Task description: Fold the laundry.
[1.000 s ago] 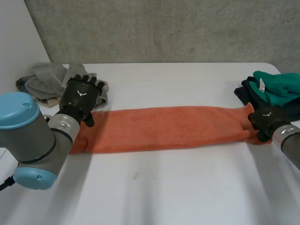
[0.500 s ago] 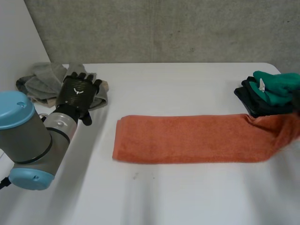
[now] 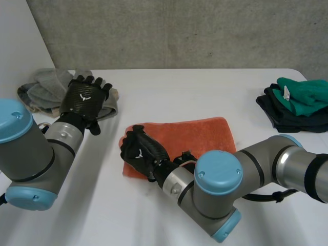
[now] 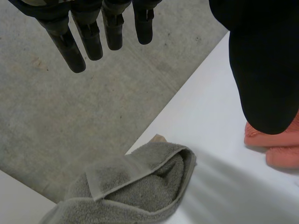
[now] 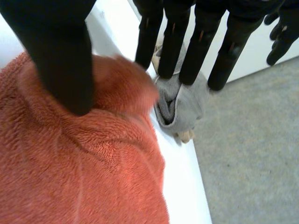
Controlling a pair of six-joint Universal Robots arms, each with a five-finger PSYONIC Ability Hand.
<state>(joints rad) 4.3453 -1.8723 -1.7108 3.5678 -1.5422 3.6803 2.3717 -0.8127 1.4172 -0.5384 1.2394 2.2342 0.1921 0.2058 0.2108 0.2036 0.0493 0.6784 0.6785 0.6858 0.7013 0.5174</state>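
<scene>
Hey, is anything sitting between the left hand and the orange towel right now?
No loose thing lies between them: bare white table separates the left hand from the orange towel. The right hand rests on the towel's end nearest the left hand, and the grey towels lie on the left hand's far side.

I seem to be running this from afar in a bare test lab: a plain white counter (image 3: 169, 87), a grey concrete floor (image 4: 46, 121), grey towels (image 3: 46, 89) heaped at one end and dark and green clothes (image 3: 300, 102) at the other.
</scene>
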